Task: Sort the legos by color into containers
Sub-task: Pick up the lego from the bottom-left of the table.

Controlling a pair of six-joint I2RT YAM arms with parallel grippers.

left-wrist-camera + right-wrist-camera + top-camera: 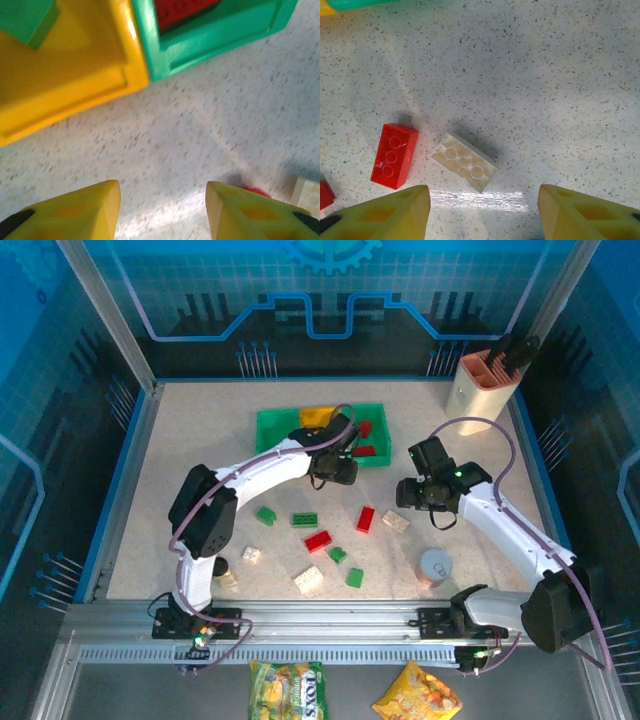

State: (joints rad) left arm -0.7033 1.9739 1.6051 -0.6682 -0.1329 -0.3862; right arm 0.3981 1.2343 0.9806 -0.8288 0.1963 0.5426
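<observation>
Desk: speckled top, blue rim.

Three bins are set in a touching row at far centre: green bin, yellow bin, second green bin. A beige holder is stood at the far right corner.

Left end effector is held just in front of the yellow bin and second green bin. Its jaws are about half open and nothing is gripped. From its wrist camera a green brick is seen in the yellow bin and a red brick in the second green bin.

Right end effector is held over bare desk right of centre. Its jaws are set moderately wide and nothing is gripped.

A tin can is stood near the front edge, right side.

A cream lego is seen just ahead of the right jaws' gap, with a red lego just beside it, not touching. Other legos, red, green and cream, are scattered across the near half of the desk.
</observation>
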